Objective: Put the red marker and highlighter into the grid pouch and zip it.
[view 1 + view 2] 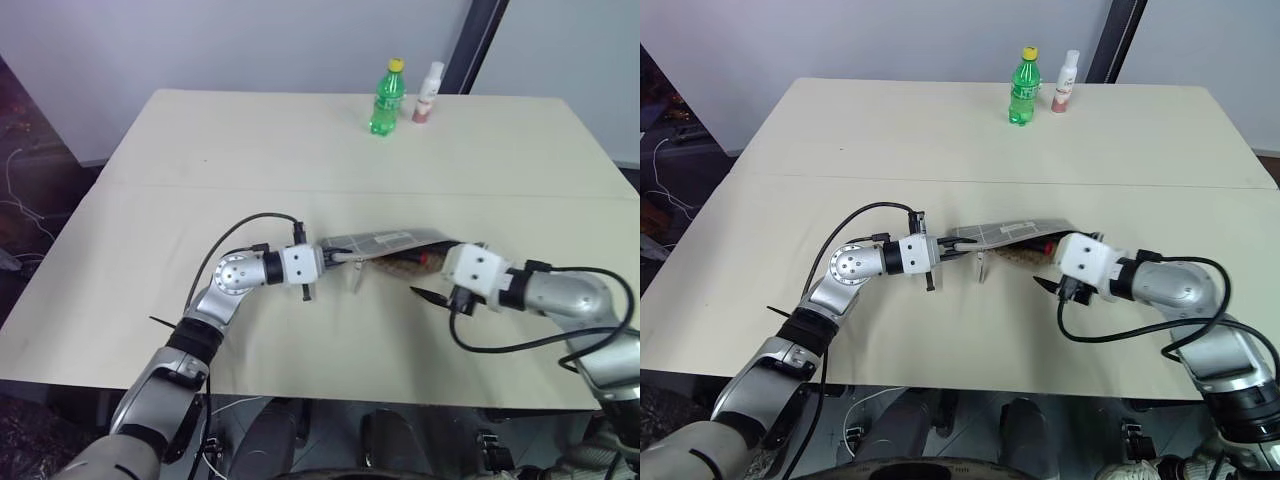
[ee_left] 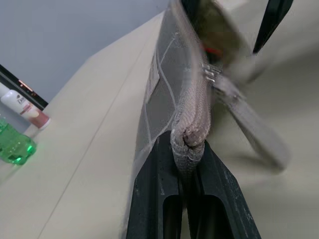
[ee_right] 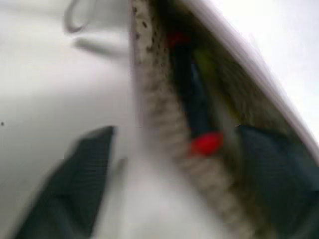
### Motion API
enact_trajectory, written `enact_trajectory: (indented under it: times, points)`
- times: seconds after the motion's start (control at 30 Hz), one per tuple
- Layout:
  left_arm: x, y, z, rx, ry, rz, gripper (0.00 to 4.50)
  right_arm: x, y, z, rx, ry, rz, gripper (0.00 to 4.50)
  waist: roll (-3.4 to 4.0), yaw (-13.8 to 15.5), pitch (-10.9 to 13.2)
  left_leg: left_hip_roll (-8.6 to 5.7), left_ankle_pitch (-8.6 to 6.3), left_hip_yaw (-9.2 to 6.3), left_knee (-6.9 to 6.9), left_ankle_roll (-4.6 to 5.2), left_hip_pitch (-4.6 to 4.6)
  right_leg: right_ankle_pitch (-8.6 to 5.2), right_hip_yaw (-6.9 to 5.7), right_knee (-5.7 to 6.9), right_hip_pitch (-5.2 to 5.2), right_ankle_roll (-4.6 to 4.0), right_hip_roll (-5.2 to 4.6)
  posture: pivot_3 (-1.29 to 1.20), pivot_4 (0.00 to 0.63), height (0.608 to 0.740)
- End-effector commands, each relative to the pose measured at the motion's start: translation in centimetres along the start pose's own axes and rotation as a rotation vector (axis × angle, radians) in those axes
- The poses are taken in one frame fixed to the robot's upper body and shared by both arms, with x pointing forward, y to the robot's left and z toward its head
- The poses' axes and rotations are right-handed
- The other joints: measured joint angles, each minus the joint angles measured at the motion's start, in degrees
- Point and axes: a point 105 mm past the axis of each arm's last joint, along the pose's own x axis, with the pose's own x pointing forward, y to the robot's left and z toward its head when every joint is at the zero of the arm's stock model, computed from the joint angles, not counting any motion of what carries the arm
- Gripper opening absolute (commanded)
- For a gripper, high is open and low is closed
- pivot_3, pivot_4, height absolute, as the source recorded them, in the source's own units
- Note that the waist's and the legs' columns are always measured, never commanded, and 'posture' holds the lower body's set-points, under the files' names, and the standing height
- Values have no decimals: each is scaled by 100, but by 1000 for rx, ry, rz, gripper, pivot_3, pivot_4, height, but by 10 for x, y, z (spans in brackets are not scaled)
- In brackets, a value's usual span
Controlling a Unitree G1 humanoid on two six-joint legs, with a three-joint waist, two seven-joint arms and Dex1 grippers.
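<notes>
The grid pouch (image 1: 385,241) lies mid-table with its mouth gaping toward me. My left gripper (image 2: 187,149) is shut on the pouch's zip-end seam and holds that end well above the table, and the grey zip pull strap (image 1: 355,274) dangles beside it. My right gripper (image 1: 436,285) is open at the pouch's other end, one black finger (image 3: 75,189) outside the mouth and the other inside it, with the zip edge between them. The red marker (image 3: 205,143) lies inside the pouch. A blurred yellowish shape next to it looks like the highlighter (image 3: 205,64).
A green bottle (image 1: 386,97) and a small white bottle (image 1: 428,92) stand at the table's far edge. The beige table (image 1: 200,170) stretches wide around the pouch. Black cables loop off both wrists close to the tabletop.
</notes>
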Motion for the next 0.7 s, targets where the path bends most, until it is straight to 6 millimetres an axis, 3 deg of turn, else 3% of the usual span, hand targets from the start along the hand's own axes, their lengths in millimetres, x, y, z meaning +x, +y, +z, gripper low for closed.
enact_trajectory:
  times: [0.03,0.1,0.17,0.27,0.4,0.6,0.7]
  points:
    - [1,2,9,22,-36,19,0,-18,-6,24,88,-126,-41,4313,0,-1,0,2,0,0,0,0,1,0,0,2,0,0,0,0,150,740]
    - [0,2,9,22,-36,21,0,-27,-3,33,189,-184,-32,4313,0,-2,0,3,0,0,0,1,1,0,0,3,0,0,0,0,150,740]
    - [1,1,8,21,-35,24,0,-38,13,37,337,-231,35,4313,0,15,0,3,0,0,0,1,-1,-1,1,3,-1,0,0,0,150,740]
    - [6,-5,9,30,-43,-1,0,-41,37,25,564,-225,90,4313,-2,18,0,1,-5,-7,0,7,-2,-1,-2,2,3,-1,-1,0,150,740]
    - [13,-5,12,66,-49,-11,0,-17,56,2,717,-191,9,4313,-1,-7,-1,1,-5,-3,3,7,1,-11,1,-1,7,-20,-3,0,150,740]
    - [21,-4,17,177,-49,-46,0,22,65,3,896,-220,-37,4313,0,-10,-1,1,-5,-1,2,7,2,-11,6,-2,-2,-24,-1,0,150,740]
    - [25,-3,21,254,-52,-71,0,39,59,15,938,-290,-61,4313,0,4,-1,-4,-5,-1,-5,7,0,-6,7,-7,-6,-16,-1,0,150,740]
